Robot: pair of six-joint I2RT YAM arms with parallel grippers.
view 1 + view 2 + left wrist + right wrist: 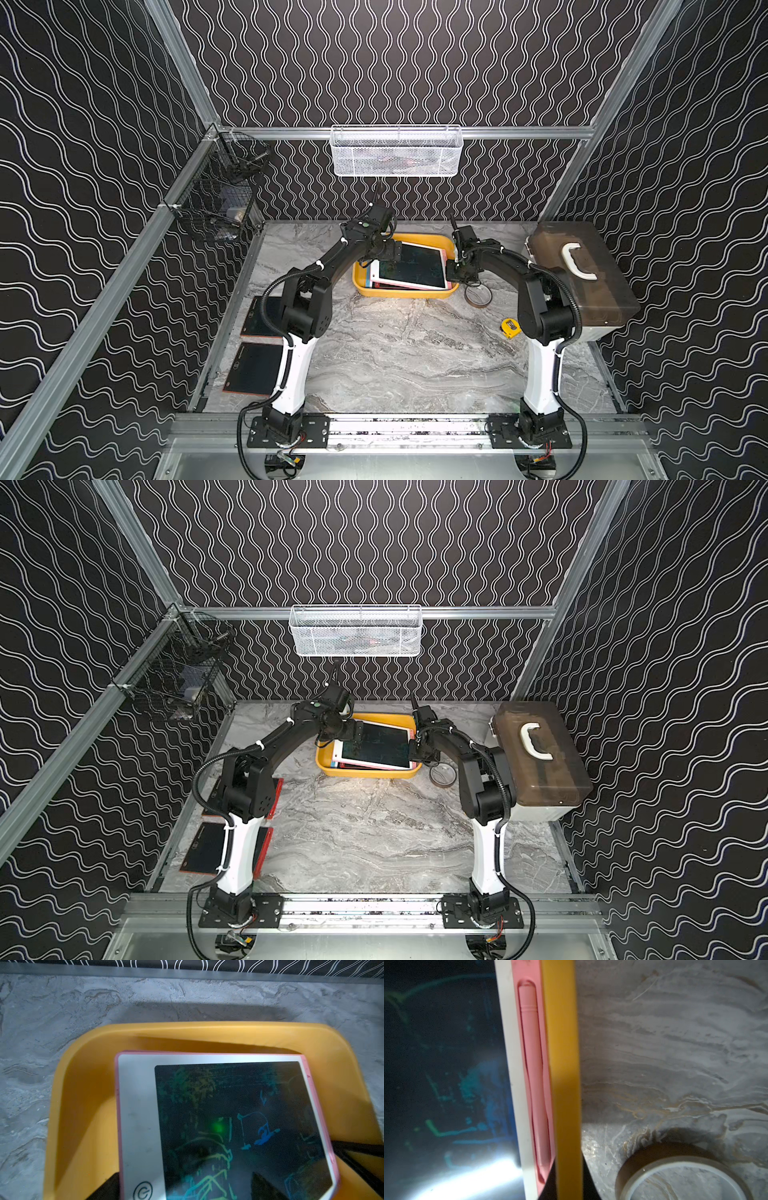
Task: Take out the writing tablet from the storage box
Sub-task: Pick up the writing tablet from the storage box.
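Position: pink-framed writing tablet with white bezel and dark scribbled screen (411,266) lies topmost on a stack of other flat tablets (371,277) inside the shallow yellow plastic storage box with flared rim (399,293), at the back of the grey marbled table (395,353); it sits skewed against the stack beneath

My left claw (392,252): spread wide at the tablet's left short end. In the left wrist view one finger (267,1186) hangs over the screen and the other is outside the pink edge by the power symbol; nothing pinched

My right claw (456,272): pressed together on the box's right rim, yellow plastic between the fingers, steadying the box

Handling, my judgement: thin rigid plastic slab, light, no flex to speak of. Glossy screen looks slippery and marks under pressure, so it is a poor place to grip. Better to take the white bezel and pink frame at the short end, one finger beneath and one on top

Caution: pink stylus (532,1064) sits clipped in the right side slot and could pop loose. Brown tape roll (681,1180) lies just beside the box, outside it
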